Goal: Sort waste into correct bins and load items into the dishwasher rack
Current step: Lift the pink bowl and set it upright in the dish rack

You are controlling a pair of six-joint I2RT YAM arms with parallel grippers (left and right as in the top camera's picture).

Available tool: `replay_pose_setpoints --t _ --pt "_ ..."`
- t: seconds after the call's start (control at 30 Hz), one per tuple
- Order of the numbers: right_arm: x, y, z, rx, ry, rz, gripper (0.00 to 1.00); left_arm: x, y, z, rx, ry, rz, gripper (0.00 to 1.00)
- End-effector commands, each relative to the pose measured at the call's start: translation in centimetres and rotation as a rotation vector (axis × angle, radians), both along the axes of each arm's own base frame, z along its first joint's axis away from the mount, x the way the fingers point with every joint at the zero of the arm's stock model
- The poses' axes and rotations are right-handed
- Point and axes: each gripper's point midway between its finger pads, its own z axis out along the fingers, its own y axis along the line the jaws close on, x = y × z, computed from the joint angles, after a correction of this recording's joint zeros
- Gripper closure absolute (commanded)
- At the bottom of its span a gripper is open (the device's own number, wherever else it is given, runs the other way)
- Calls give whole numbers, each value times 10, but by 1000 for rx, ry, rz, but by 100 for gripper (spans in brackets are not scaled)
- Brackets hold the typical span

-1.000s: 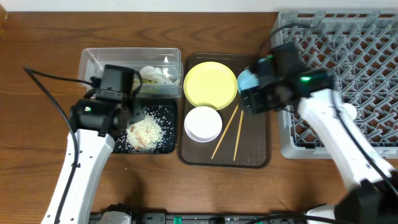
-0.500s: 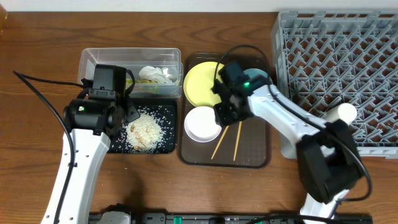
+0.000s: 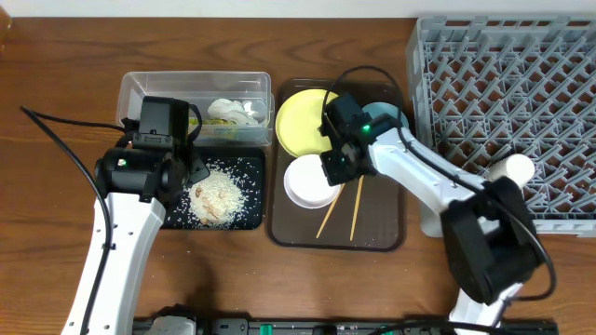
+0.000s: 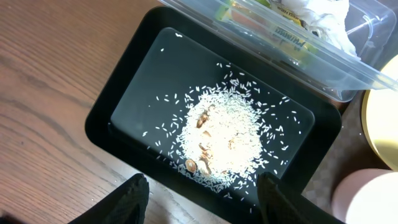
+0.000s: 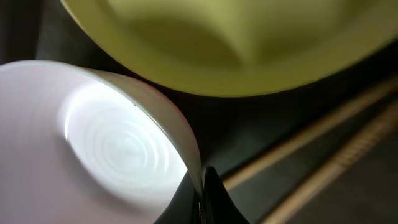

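While the right gripper point(image 3: 337, 169) hangs over the dark brown serving tray point(image 3: 382, 223), its jaws are pressed together on the rim of the white bowl point(image 3: 305, 184). The bowl sits on the tray's left side, roughly halfway down. In the right wrist view we can see the bowl's thin edge run straight in between the two fingers, so we're calling that a proper pinch on the rim.

The yellow plate point(image 3: 300, 123) lies in the tray's far left corner, just beyond the bowl. Touching it or only very close, we can't tell. The two chopsticks point(image 3: 355, 219) lie side by side on the tray floor, right of the bowl, slanting toward the tray's near edge.

Just left of the brown tray is the black tray point(image 4: 140, 81), with a heap of rice point(image 4: 227, 134) in its middle and loose grains scattered around it. The clear tub point(image 3: 158, 88) is also left of the brown tray, at its far end, holding crumpled white paper point(image 3: 233, 112) and the green-yellow wrapper point(image 4: 283, 38). The left gripper point(image 4: 202, 186) hangs over the black tray with its jaws spread and nothing between them.

The dishwasher rack point(image 3: 503, 84) stands right up against the brown tray's right side.
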Motion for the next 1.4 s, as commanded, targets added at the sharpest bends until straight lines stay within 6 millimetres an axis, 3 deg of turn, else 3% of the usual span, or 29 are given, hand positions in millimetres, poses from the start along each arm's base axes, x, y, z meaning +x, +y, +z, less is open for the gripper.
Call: replay_pose_setpoints --t 0.0,0.1,0.27,0.43,0.67,0.77,0.87,1.13,1.37 --pt "35 -32 71 -11 -234 -76 99 0 4 0 15 4 20 41" --pt "60 -63 124 -61 -446 -122 99 0 4 0 15 3 20 40" --pt "100 -133 206 -239 -792 -245 99 0 4 0 15 4 20 40" --pt "130 -180 241 -407 -961 -261 99 0 4 0 15 3 20 40" --pt "154 -264 283 -713 -1156 -636 98 0 4 0 15 0 20 40" --pt "157 -285 284 -818 -1188 -763 98 0 4 0 15 0 20 40" --pt "162 -298 269 -896 -1186 -865 98 1 4 0 15 0 20 40" --pt "191 -307 188 -989 -1067 -790 98 0 4 0 12 1 19 40" --pt "202 -305 165 -980 -1078 -795 98 0 1 -1 -2 3 13 40"
